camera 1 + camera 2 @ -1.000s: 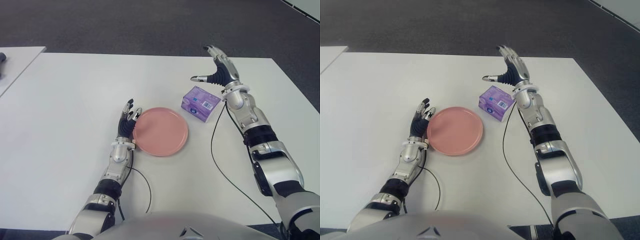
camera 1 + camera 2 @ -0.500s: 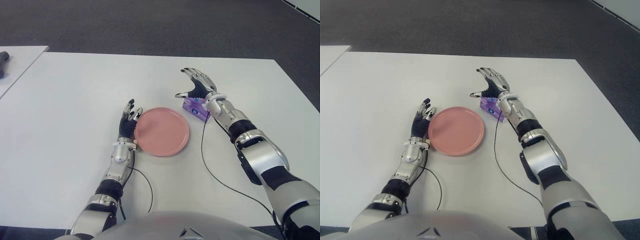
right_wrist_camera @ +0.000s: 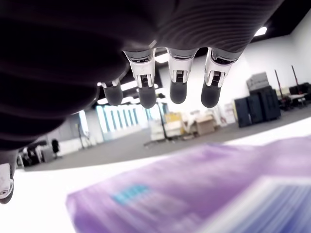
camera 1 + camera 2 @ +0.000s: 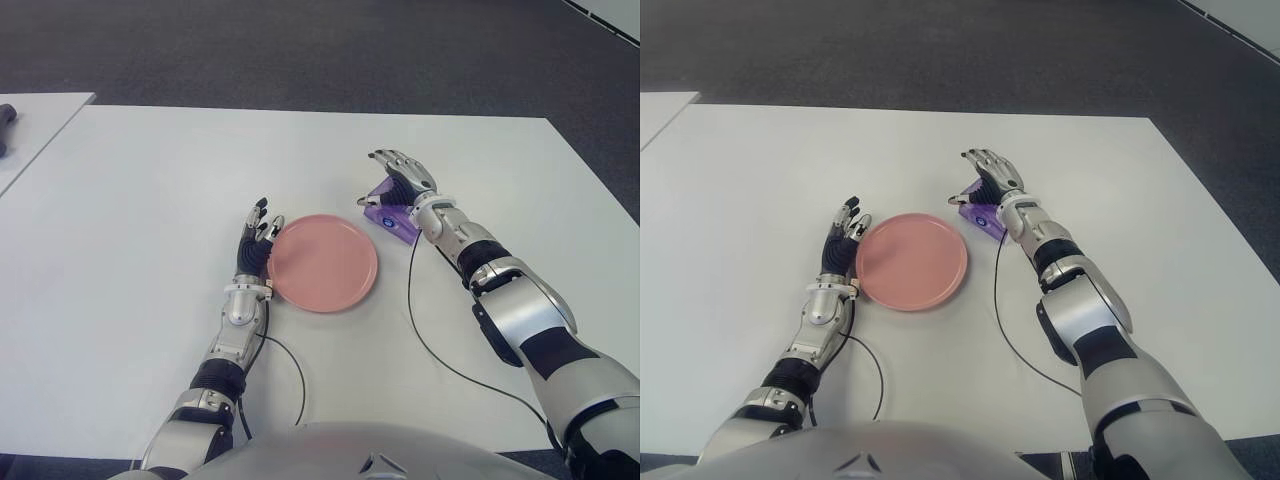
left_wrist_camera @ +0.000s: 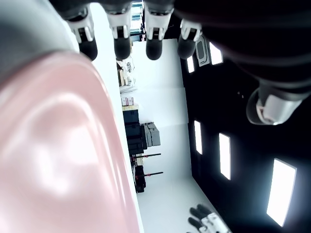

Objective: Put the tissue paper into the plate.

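Observation:
A small purple tissue pack [image 4: 393, 217] lies on the white table [image 4: 150, 180], just right of the pink plate [image 4: 322, 262]. My right hand [image 4: 396, 181] is spread low over the pack and covers its far side. Its fingers [image 3: 177, 82] reach out straight beyond the pack [image 3: 218, 194], and whether the palm touches it I cannot tell. My left hand [image 4: 258, 234] shows open beside the plate's left rim, fingers [image 5: 121, 44] extended, the plate [image 5: 58, 160] close against the palm.
Thin black cables [image 4: 420, 320] trail from both wrists across the table. A second white table [image 4: 35, 125] stands at the far left with a dark object [image 4: 5, 115] on it. Dark carpet lies beyond the far edge.
My right hand has come down and to the left, from raised behind the pack to low over it. The pack, the plate and the left hand have not moved.

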